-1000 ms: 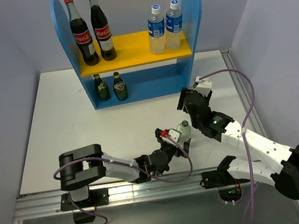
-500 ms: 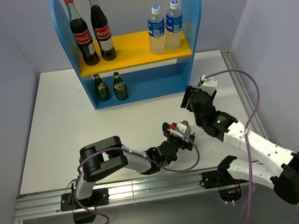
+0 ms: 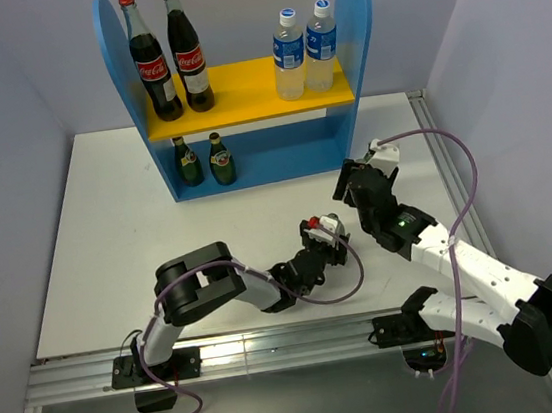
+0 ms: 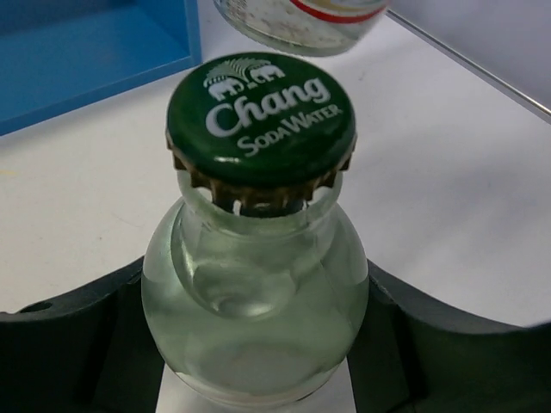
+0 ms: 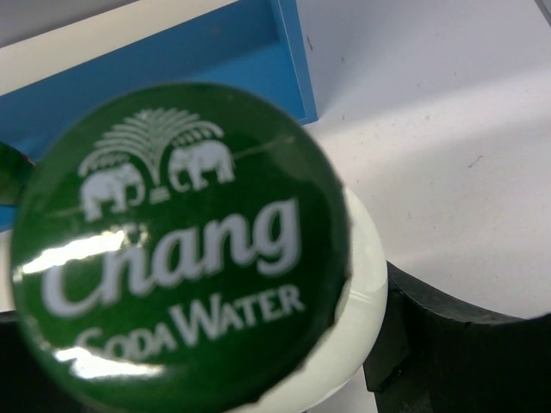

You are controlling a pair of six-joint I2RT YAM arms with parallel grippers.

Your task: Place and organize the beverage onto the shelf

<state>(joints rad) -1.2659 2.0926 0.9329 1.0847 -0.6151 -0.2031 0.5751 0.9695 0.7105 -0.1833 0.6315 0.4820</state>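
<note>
A soda bottle, clear glass with a green "Chang Soda Water" cap, sits at the centre of the left wrist view. Black fingers press its shoulders from both sides, so the left gripper is closed on it. In the top view this is right of centre, over the white table, well below the shelf.

A second soda fills the right wrist view, its green cap close to the lens. The right gripper has dark fingers at the lower corners on either side of it. The cap hides the contact, but the jaws look closed on the bottle. In the left wrist view its clear, red-striped lower end shows at the top edge, just beyond the first cap and seemingly off the table. In the top view the bottle itself is hidden behind the right gripper, just up and right of the left one.

The shelf stands at top centre. Two water bottles stand side by side at the right end of its yellow board, and two cola bottles at the left end. Two green bottles stand on the left of the blue base, whose right half is bare.
</note>
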